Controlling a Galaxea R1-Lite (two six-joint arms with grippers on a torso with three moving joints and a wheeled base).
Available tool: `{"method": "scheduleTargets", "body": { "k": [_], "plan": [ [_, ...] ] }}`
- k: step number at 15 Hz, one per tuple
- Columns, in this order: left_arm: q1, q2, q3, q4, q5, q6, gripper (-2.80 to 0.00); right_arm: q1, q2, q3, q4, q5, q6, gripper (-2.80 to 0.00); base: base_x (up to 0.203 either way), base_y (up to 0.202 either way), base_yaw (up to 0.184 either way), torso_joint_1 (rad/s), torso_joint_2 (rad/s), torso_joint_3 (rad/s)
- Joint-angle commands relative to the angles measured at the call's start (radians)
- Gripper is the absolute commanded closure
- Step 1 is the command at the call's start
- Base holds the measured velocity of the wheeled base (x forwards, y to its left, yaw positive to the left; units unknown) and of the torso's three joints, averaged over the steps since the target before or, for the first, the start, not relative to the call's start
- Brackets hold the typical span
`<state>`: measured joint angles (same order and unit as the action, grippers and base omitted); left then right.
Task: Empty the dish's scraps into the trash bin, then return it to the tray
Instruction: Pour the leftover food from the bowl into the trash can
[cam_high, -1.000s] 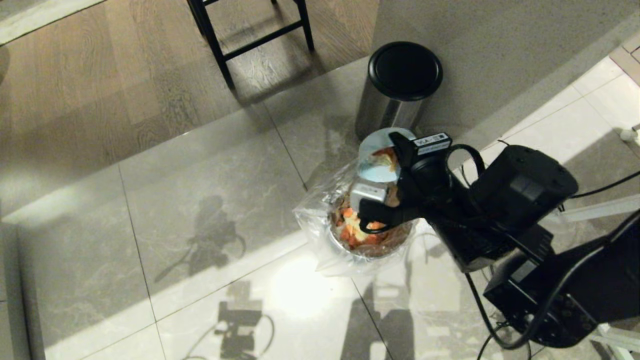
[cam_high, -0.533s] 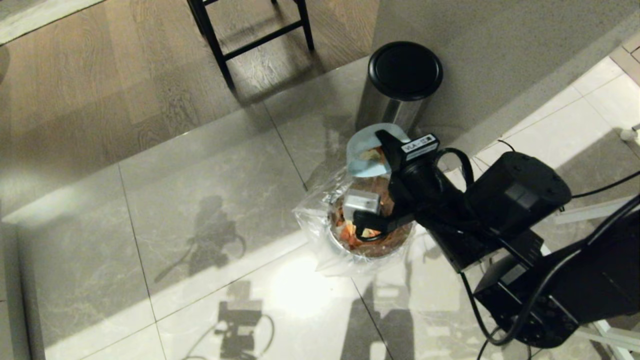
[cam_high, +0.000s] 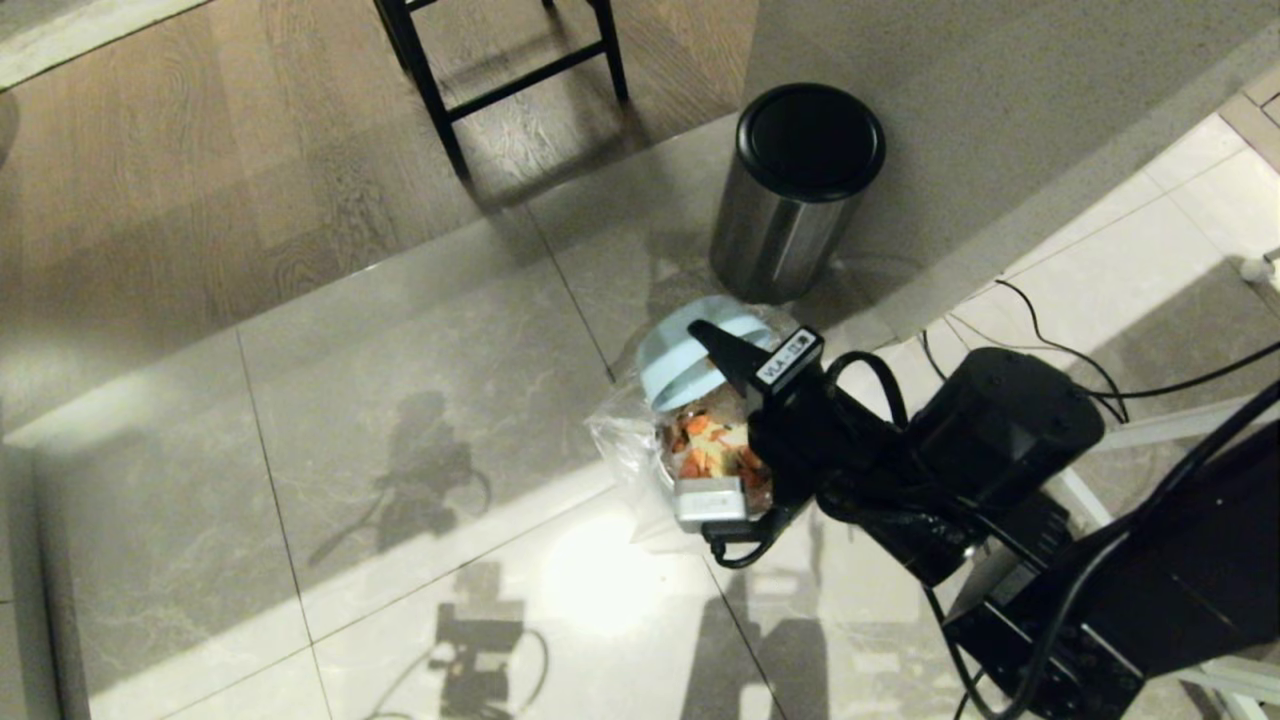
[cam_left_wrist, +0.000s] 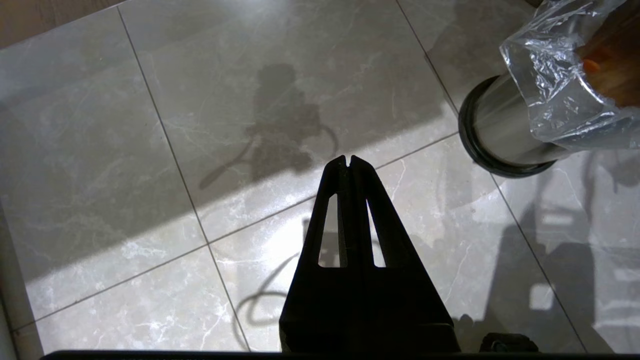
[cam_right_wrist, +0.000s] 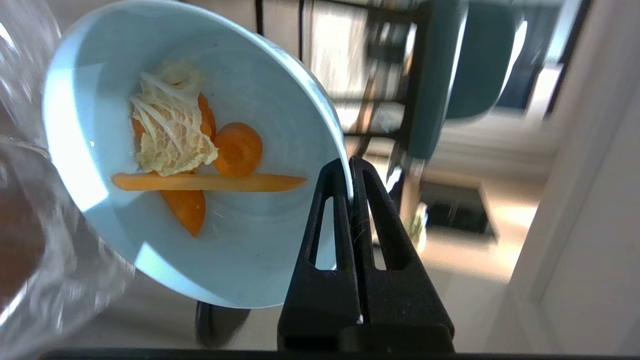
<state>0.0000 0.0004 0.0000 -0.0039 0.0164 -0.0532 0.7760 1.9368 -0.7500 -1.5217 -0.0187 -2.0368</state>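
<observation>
The right gripper (cam_right_wrist: 350, 162) is clamped on the rim of the dish (cam_right_wrist: 200, 170), its fingers pinched tight with only the thin wall between them. It holds the dish tipped steeply over the bin (cam_high: 735, 480), mouth turned down toward the bag (cam_left_wrist: 555, 95), so that gravity can carry the food out. From the head camera the dish's pale underside faces up, just above the bin's far edge. Some scraps (cam_right_wrist: 190, 160) cling inside the dish: carrot slices, a strip and a cabbage leaf, probably stuck by moisture. Others already lie in the bin. The tipping looks unfinished; a steeper tilt or a shake may be needed. The left gripper (cam_left_wrist: 348, 161) hangs idle over the floor, fingers together. No tray is in view.
</observation>
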Motion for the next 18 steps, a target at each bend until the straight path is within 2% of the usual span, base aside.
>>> {"method": "scheduleTargets", "body": {
  "k": [1,9,11,13,18],
  "plan": [
    [0.0,0.001,0.0,-0.001,0.0,0.0,0.0,0.004,0.001,0.009,-0.048,0.029,-0.017,0.0,0.0,0.0,0.0,0.0,0.0,0.0],
    [0.0,0.001,0.0,-0.001,0.0,0.0,0.0,-0.001,-0.086,0.129,-0.048,0.118,-0.089,0.0,0.0,0.0,0.0,0.0,0.0,0.0],
    [0.0,0.001,0.0,-0.001,0.0,0.0,0.0,-0.033,-0.104,0.163,-0.048,0.121,-0.092,0.0,0.0,0.0,0.0,0.0,0.0,0.0],
    [0.0,0.001,0.0,-0.001,0.0,0.0,0.0,-0.068,-0.105,0.171,-0.048,0.124,-0.102,0.0,0.0,0.0,0.0,0.0,0.0,0.0],
    [0.0,0.001,0.0,-0.001,0.0,0.0,0.0,-0.072,-0.084,0.146,-0.048,0.126,-0.127,0.0,0.0,0.0,0.0,0.0,0.0,0.0]
  ]
}}
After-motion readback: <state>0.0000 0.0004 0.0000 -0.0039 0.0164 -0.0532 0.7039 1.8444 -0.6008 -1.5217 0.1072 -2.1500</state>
